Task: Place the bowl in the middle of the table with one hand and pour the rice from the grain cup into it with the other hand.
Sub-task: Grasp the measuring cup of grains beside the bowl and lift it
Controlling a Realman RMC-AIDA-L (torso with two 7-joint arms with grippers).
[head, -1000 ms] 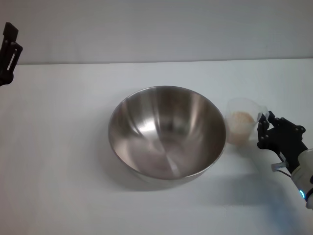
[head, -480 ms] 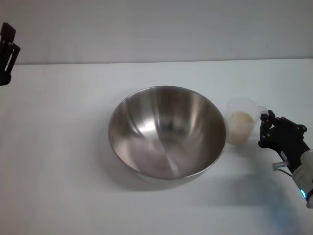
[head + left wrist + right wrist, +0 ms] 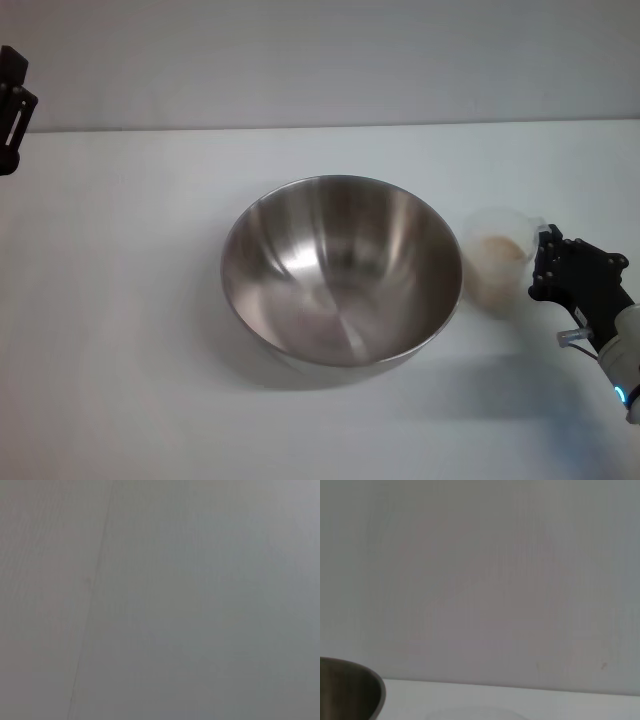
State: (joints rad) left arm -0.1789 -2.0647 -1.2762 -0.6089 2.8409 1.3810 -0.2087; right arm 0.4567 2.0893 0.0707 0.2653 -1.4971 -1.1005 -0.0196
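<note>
The wide, plain white tabletop point(image 3: 130, 330) carries everything, and the large round stainless-steel mixing bowl point(image 3: 341, 268) with its shiny brushed inside already sits about in the middle of it, upright and empty; its rim also shows at the edge of the right wrist view point(image 3: 351, 692). Just beside the bowl, on the robot's right, stands the small clear plastic grain cup point(image 3: 497, 258), upright, with a heap of pale beige rice point(image 3: 497, 249) inside; whether cup and bowl touch cannot be told from here. The black right gripper point(image 3: 545, 262) is at the cup's far side from the bowl, so the cup lies between this gripper and the bowl, and the right arm is by far the nearer one. Its fingertips are up against the cup's wall or handle, but the head view does not show whether they are apart or clamped, and the wrist view shows no fingers. The left gripper point(image 3: 12, 100) is parked well apart at the table's far left edge, its fingers unreadable too. By my judgement the pour has not begun; it calls for a firm hold and a tilt toward the bowl.
</note>
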